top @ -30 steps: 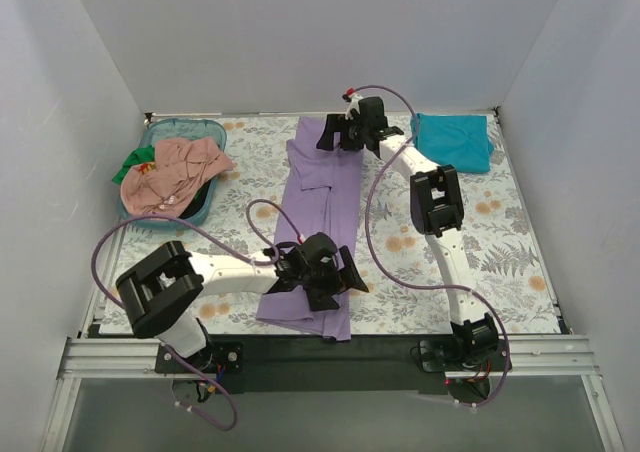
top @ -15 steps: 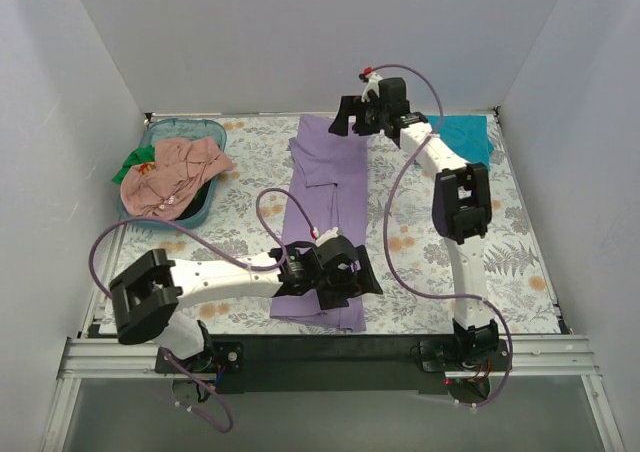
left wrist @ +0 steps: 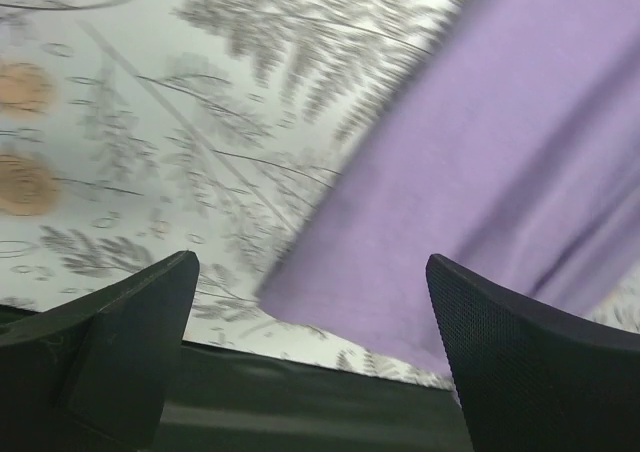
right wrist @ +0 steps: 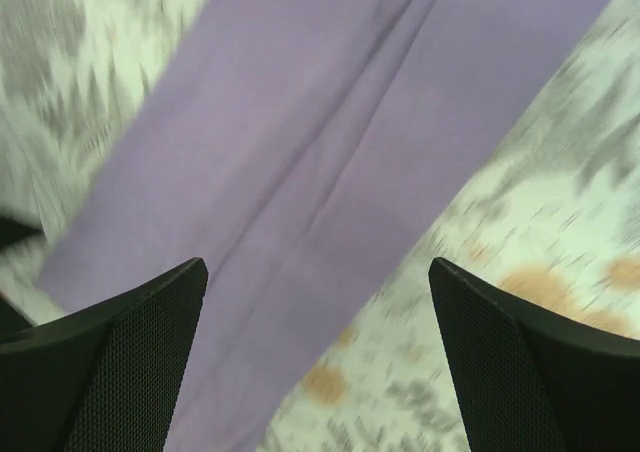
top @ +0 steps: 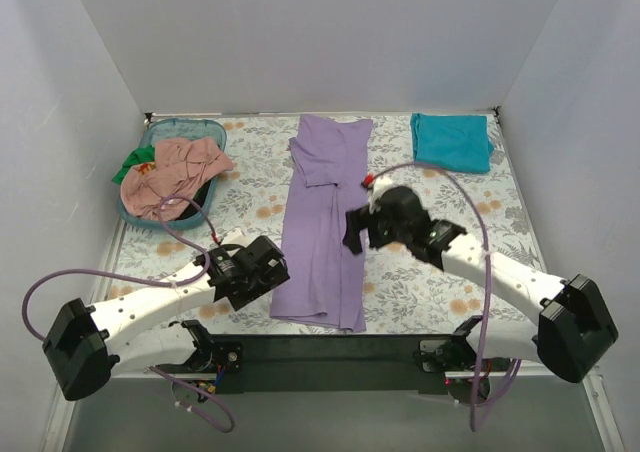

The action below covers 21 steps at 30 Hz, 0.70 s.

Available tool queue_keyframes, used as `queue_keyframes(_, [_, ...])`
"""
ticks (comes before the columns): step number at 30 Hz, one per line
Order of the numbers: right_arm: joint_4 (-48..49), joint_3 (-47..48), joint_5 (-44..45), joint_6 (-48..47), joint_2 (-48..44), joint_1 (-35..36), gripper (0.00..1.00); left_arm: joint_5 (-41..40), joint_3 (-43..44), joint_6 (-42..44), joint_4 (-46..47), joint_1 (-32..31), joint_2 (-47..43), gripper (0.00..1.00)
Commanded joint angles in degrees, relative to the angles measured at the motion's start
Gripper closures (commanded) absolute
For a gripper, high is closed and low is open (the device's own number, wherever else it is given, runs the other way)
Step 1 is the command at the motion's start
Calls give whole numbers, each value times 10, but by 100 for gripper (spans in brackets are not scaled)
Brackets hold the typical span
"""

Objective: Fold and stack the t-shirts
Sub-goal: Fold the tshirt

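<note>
The table [top: 450, 272], covered in a leaf-and-flower print, filled the floor of the white-walled cell. Down its middle lay the purple t-shirt [top: 325, 212], folded lengthwise into a long flat strip that ran from the far edge almost to the near edge, with a sleeve turned in at the far end. A basket [top: 185, 127] sat in the far left corner. The pink t-shirt [top: 175, 172] was heaped in it and spilled over its rim, and a bit of the green t-shirt [top: 135, 160] showed at the left side. The teal t-shirt [top: 452, 140] lay folded in the far right corner, well apart from the purple one.

The left gripper [top: 268, 272] hung just beside the strip's near left corner. Its fingers [left wrist: 120, 342] were spread wide with nothing between them. The right gripper [top: 358, 234] was at the strip's right edge, about halfway along. Its fingers [right wrist: 110, 352] were likewise spread and empty, above the cloth in a blurred wrist view.
</note>
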Motion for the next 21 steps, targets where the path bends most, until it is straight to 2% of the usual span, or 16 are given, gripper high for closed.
queue_keyframes(1, [-42,-64,149,55,-54,136,2,-17,-27,-44,-31,51,-31,2])
queue_keyframes(4, [-55,-94,161,81,-70,221,2,-15,-42,-37,-23,68,-48,2])
queue_keyframes(8, [-101,-61,204,110,-24,312,3,-19,-58,-42,-22,77,-61,2])
queue_keyframes(11, [-141,-33,232,108,29,352,10,-20,-64,-38,-25,79,-62,2])
queue_keyframes(14, [-175,2,233,98,88,373,30,-17,-73,-36,-25,79,-59,2])
queue_keyframes(15, [-184,21,241,96,100,386,44,-16,-74,-37,-26,79,-57,2])
queue_keyframes(18, [-216,44,269,94,140,403,56,-16,-77,-36,-29,80,-56,2])
queue_keyframes(21, [-231,60,263,94,161,409,59,-16,-78,-36,-30,80,-58,2])
